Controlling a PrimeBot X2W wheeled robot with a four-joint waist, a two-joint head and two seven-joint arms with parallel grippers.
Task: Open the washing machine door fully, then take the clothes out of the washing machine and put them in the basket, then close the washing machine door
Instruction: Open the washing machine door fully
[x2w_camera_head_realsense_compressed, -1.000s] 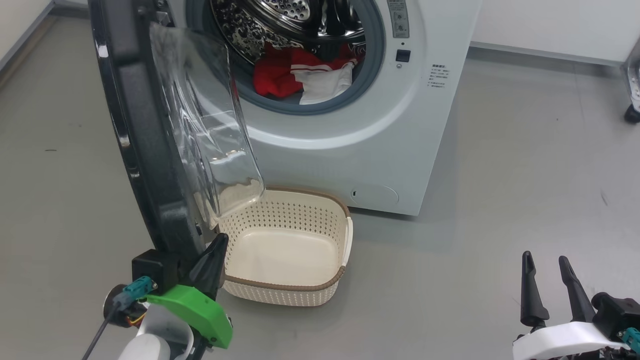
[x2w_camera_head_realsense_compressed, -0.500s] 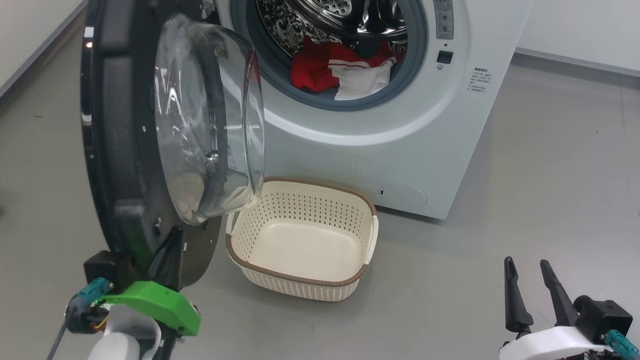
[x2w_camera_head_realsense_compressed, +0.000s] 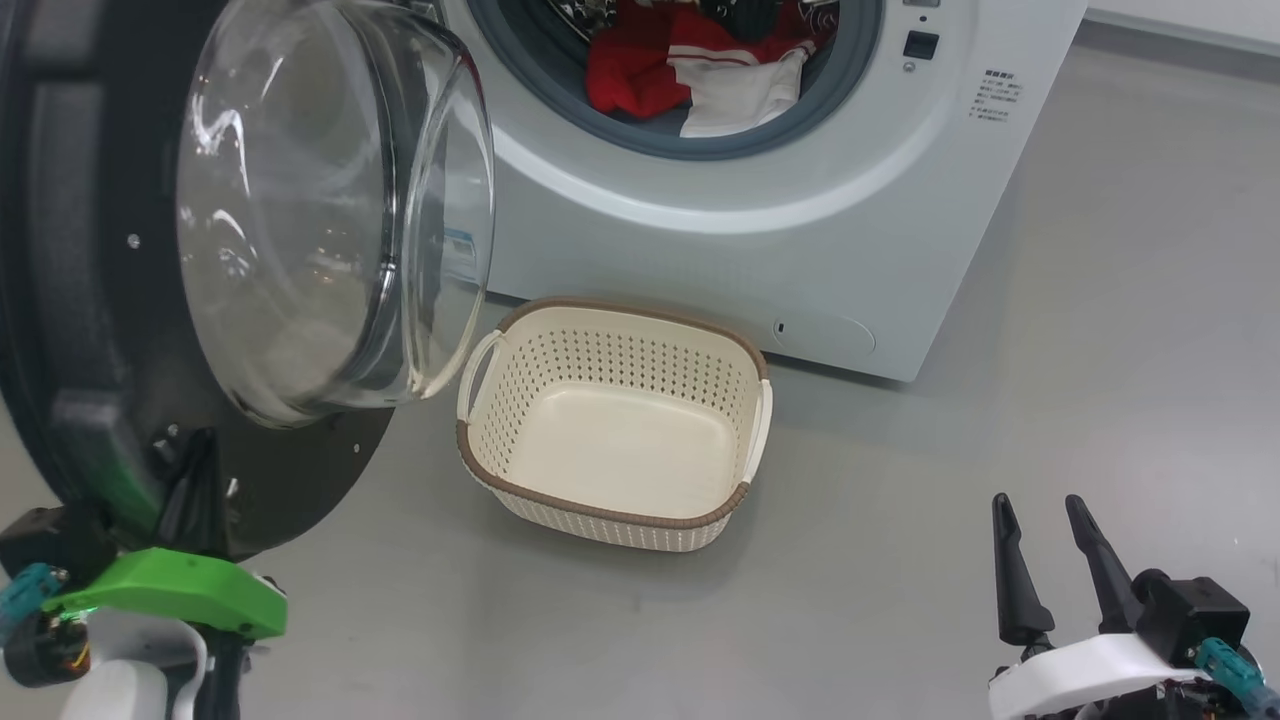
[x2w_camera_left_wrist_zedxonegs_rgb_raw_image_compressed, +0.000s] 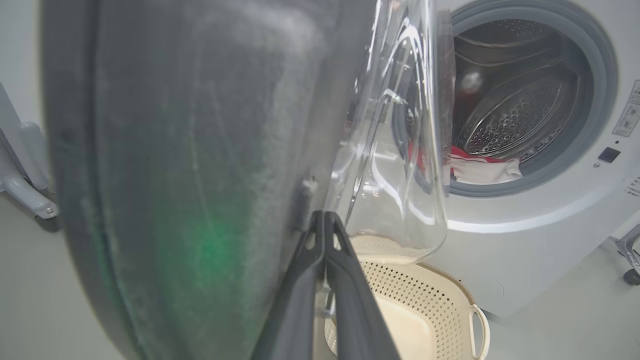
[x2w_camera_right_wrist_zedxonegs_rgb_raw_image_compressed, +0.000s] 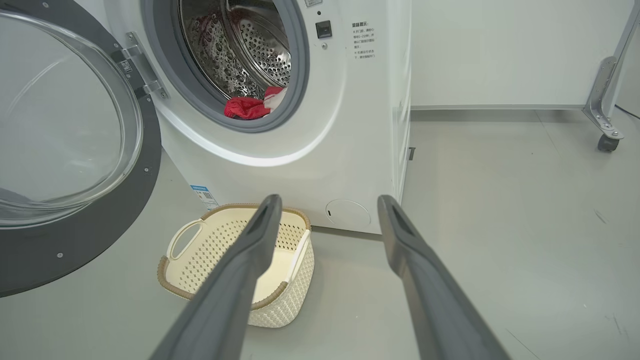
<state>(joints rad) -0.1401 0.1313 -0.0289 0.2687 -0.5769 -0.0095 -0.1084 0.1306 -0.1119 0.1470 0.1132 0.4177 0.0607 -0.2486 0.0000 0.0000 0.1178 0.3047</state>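
The washing machine door (x2w_camera_head_realsense_compressed: 60, 300) stands wide open at the left, its clear glass bowl (x2w_camera_head_realsense_compressed: 300, 200) bulging toward me. My left gripper (x2w_camera_head_realsense_compressed: 195, 450) is shut with nothing between its fingers, its tips against the door's (x2w_camera_left_wrist_zedxonegs_rgb_raw_image_compressed: 175, 150) dark inner face at the lower rim; in the left wrist view the left gripper (x2w_camera_left_wrist_zedxonegs_rgb_raw_image_compressed: 324, 215) meets the door beside the glass. Red and white clothes (x2w_camera_head_realsense_compressed: 640, 70) lie in the washing machine (x2w_camera_head_realsense_compressed: 750, 260) drum opening. The cream basket (x2w_camera_head_realsense_compressed: 600, 510) sits empty on the floor before the washer. My right gripper (x2w_camera_head_realsense_compressed: 1037, 505) hangs open at the lower right, empty, well away from the basket (x2w_camera_right_wrist_zedxonegs_rgb_raw_image_compressed: 165, 275).
A grey floor stretches to the right of the washing machine (x2w_camera_right_wrist_zedxonegs_rgb_raw_image_compressed: 350, 125). A metal frame leg on a castor (x2w_camera_right_wrist_zedxonegs_rgb_raw_image_compressed: 605, 115) stands by the back wall at the right. A grey bracket (x2w_camera_left_wrist_zedxonegs_rgb_raw_image_compressed: 25, 190) shows left of the door.
The door has swung further open toward the left, with my shut left gripper going along against its inner face. The head camera has shifted too. The right gripper stays open.
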